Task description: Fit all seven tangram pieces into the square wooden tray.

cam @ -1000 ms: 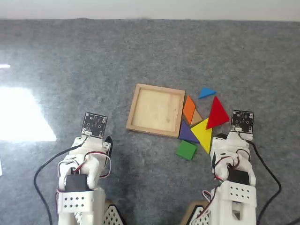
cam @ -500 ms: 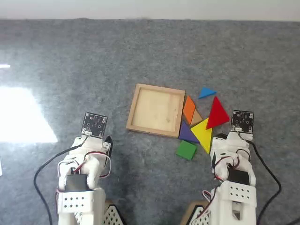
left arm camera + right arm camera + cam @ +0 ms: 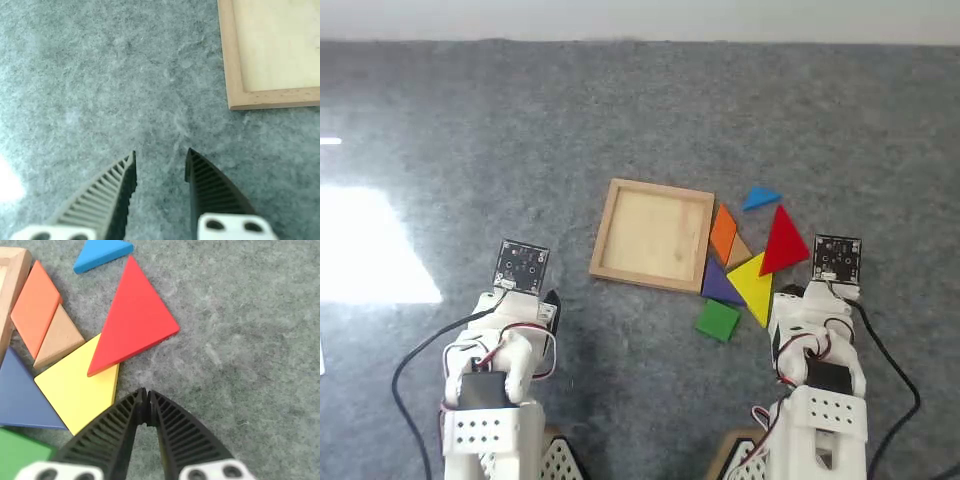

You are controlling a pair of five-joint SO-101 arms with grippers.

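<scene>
Seven tangram pieces (image 3: 753, 282) just beside the wooden tray (image 3: 655, 232); left tool (image 3: 161, 152) spread, right tool (image 3: 146, 393) pressed together.

Grey, felt-like covering spreads across the whole table (image 3: 470, 120), its fibres matted and faintly mottled. A pale strip (image 3: 640, 20) borders the table at 12 o'clock. A broad patch of bright reflected light (image 3: 365, 245) lies at 9 o'clock, with a smaller glint (image 3: 330, 141) just above it.

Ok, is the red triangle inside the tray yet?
No, the red triangle lies outside the tray, partly on top of the yellow triangle.
</scene>
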